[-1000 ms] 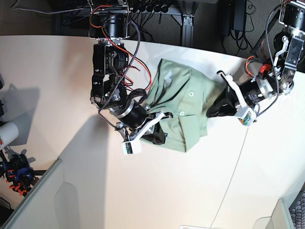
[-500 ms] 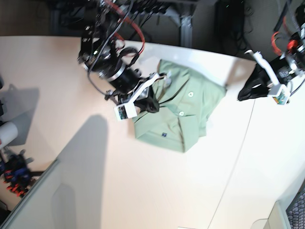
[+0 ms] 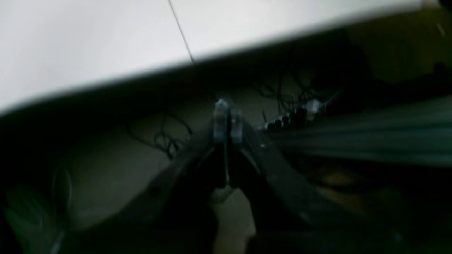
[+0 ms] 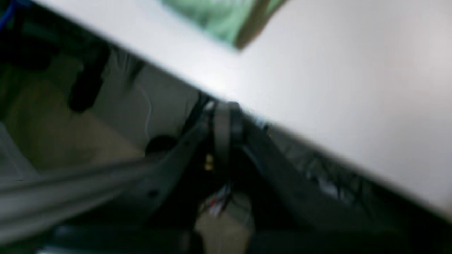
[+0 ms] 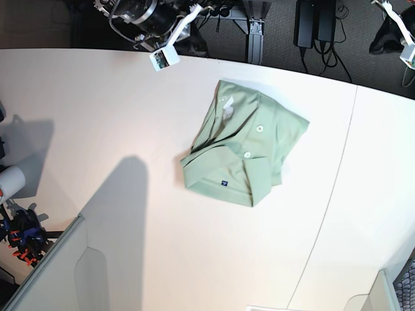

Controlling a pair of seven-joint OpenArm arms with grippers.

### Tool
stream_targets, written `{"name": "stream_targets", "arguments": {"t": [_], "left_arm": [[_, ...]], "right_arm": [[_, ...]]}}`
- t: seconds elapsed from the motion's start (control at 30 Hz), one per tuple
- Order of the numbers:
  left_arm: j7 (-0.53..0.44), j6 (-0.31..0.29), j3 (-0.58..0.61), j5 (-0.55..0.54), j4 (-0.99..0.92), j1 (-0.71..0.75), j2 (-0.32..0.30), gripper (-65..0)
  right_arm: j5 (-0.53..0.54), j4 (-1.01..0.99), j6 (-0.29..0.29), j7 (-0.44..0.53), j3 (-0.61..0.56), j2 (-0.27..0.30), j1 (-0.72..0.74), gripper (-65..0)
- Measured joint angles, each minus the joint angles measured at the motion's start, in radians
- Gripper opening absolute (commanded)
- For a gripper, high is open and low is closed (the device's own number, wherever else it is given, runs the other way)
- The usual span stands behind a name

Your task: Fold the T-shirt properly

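The table (image 5: 97, 116) is bearing the folded shirt (image 5: 243, 152), lying well clear of both closed, empty jaws, so the right gripper (image 5: 170, 40) and left gripper (image 5: 397, 29) are best parking without brushing it.

T-shirt (image 5: 243, 152): soft matt knit cloth, glossy white plastic buttons; desk (image 5: 117, 129): smooth, pale, matt laminate.

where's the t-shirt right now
In the base view the T-shirt lies folded on the white table, right of centre toward the far edge, just left of the table seam, with both arms pulled away.
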Motion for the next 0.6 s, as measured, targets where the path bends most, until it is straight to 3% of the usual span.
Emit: {"name": "stream_targets", "arguments": {"t": [0.13,0.27,0.4,0.6], "left_arm": [[-0.01,-0.003,0.0,0.053,-0.06,0.075,0.002,-65.0],[0.04,0.004,0.019,0.083,-0.219,0.072,-0.008,-65.0],[0.159,0.2,0.137,0.168,-0.416,-0.006,-0.043,-65.0],[0.184,0.286,0.396,0.203,-0.729,-0.191,-0.097,-65.0]], "right_arm": [[-0.002,-0.023,0.002,0.004,0.0,0.043,-0.129,-65.0],[-0.048,-0.127,0.002,0.019,0.0,0.045,-0.212,-65.0],[-0.063,-0.308,-0.006,0.026,-0.001,0.045,-0.218,-65.0],[-0.11,-0.614,-0.009,0.024,-0.001,0.044,-0.151,-65.0]]}}
